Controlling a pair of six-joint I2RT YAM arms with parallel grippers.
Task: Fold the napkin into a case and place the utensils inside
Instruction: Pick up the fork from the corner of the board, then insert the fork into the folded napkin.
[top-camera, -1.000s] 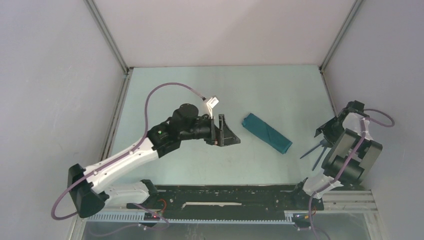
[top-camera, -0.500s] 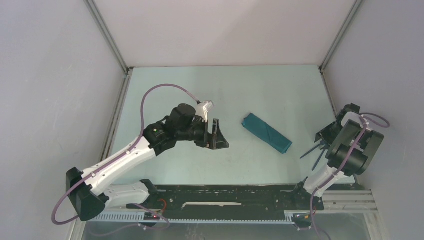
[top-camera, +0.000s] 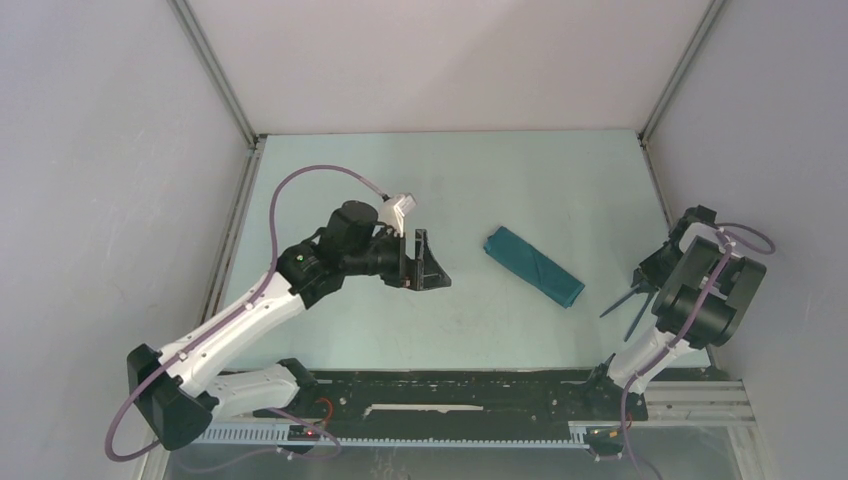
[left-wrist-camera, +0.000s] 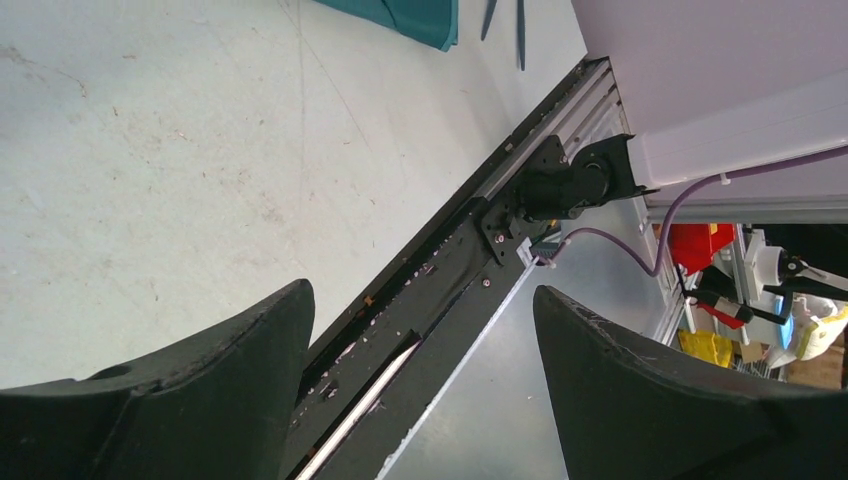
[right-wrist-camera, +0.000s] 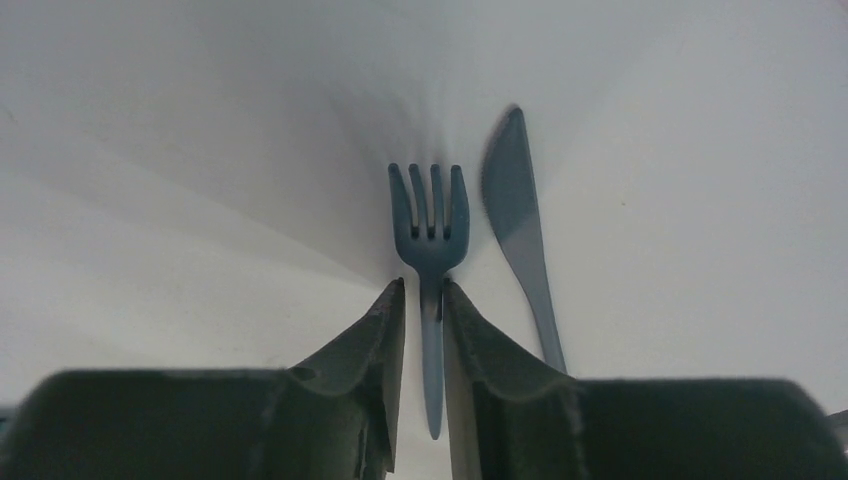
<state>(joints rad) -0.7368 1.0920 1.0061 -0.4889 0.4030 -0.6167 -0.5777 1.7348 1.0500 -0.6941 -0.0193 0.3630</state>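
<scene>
The napkin lies folded as a narrow teal case (top-camera: 533, 265) on the table at centre right; its corner shows in the left wrist view (left-wrist-camera: 410, 12). The two dark grey-blue utensils (top-camera: 622, 302) lie side by side right of it. In the right wrist view they are a fork (right-wrist-camera: 430, 235) and a knife (right-wrist-camera: 520, 225). My right gripper (right-wrist-camera: 424, 300) is down at the table, its jaws closing around the fork's handle; it also shows in the top view (top-camera: 650, 278). My left gripper (top-camera: 430, 263) is open and empty, left of the case and apart from it.
The black rail with the arm bases (top-camera: 450, 390) runs along the near edge. The enclosure's grey walls and metal corner posts (top-camera: 670, 80) stand close on the right and left. The right arm sits tight against the right wall.
My left arm has drawn back to the left, away from the case, its gripper still open. My right wrist has shifted a little over the utensils. The case has not moved.
</scene>
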